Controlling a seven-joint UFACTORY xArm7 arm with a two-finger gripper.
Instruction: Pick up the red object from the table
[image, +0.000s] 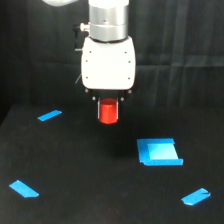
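The red object (108, 111), a short red-orange block, hangs directly under the white body of my gripper (108, 118) in the upper middle of the exterior view. It sits between the dark fingers, which barely stand out against the black background. The gripper looks shut on the block, and the block appears to be off the black table (75, 165), with its top tucked up against the gripper's underside.
A flat blue square piece (159, 152) lies on the table below and to the exterior view's right of the gripper. Blue tape strips lie at the left (49, 116), the lower left (24, 189) and the lower right (196, 197). A black curtain hangs behind.
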